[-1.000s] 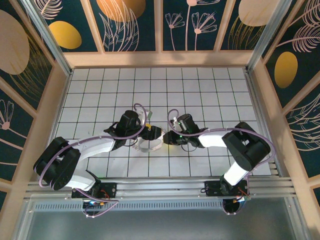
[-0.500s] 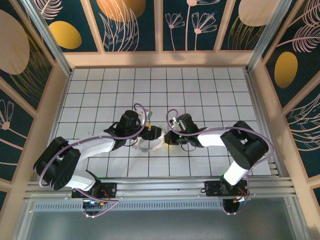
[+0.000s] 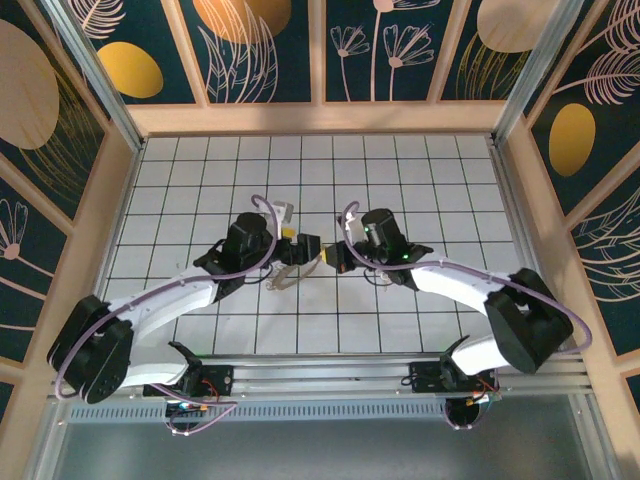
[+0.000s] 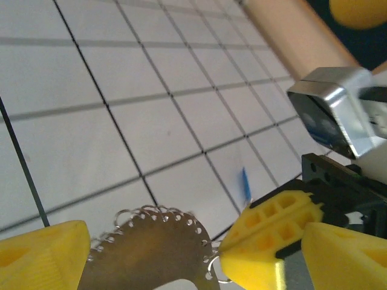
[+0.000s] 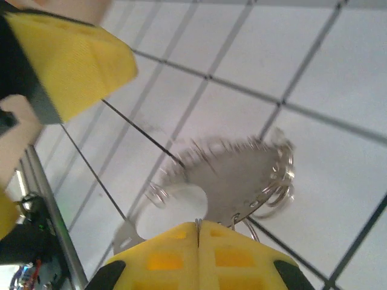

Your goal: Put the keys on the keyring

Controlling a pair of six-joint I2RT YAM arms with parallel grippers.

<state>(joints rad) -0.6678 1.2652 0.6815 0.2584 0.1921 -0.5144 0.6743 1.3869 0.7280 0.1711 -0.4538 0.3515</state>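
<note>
The keyring [image 4: 157, 248] is a flat silvery crescent plate with small wire rings through holes along its rim, also visible as the keyring [image 5: 242, 175] and the keyring [image 3: 288, 279]. My right gripper [image 5: 198, 232] is shut, with a thin wire ring of the plate pinched in its seam. In the left wrist view the key [image 4: 245, 184] shows as a blue sliver just above the right gripper [image 4: 266, 241] tips. I cannot tell what holds it. My left gripper [image 4: 193, 260] is open, its yellow fingers [image 4: 42, 257] wide on either side of the plate.
Both grippers, left gripper [image 3: 303, 250] and right gripper [image 3: 333, 257], meet tip to tip over the middle of the white tiled table [image 3: 400, 180]. Wooden walls [image 3: 320, 118] enclose it. The arm bases and a metal rail [image 3: 320, 365] line the near edge.
Both grippers have moved up, carrying the keyring with them. The right arm's elbow has swung out to the right and the left arm has stretched out.
</note>
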